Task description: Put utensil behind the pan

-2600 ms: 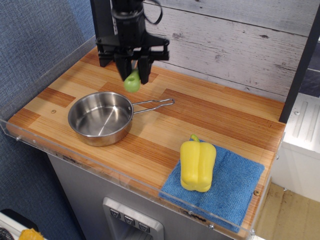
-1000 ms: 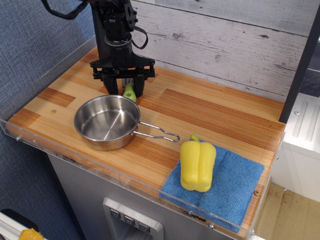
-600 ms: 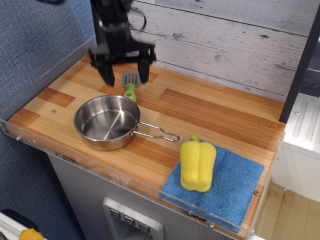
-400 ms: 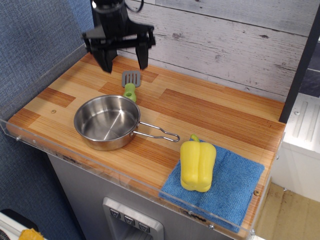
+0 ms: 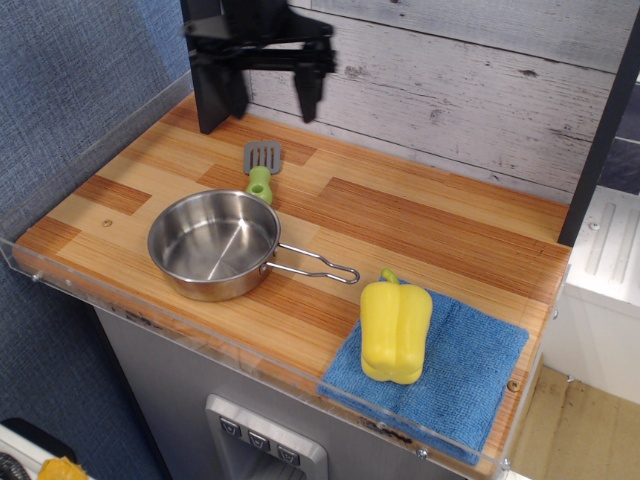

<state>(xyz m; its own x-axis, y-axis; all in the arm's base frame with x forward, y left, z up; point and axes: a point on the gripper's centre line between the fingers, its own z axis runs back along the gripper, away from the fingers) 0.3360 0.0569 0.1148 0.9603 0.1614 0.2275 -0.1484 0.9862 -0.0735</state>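
Gripper [image 5: 265, 95]: spread, empty, raised by the back wall | utensil [image 5: 260, 171]: flat behind pan [image 5: 213, 244], below claw; long axis front-to-back, handle touching the pan's rim

The claw [image 5: 268, 90] hangs raised, fingers spread wide, empty.

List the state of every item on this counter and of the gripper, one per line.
utensil: lying flat on the wood behind the pan, released, green handle towards the pan's rim.
pan: upright, empty, wire handle pointing right.
yellow bell pepper: resting on the cloth.
blue cloth: spread flat at the front right corner.
gripper: open, raised above the counter, holding nothing.
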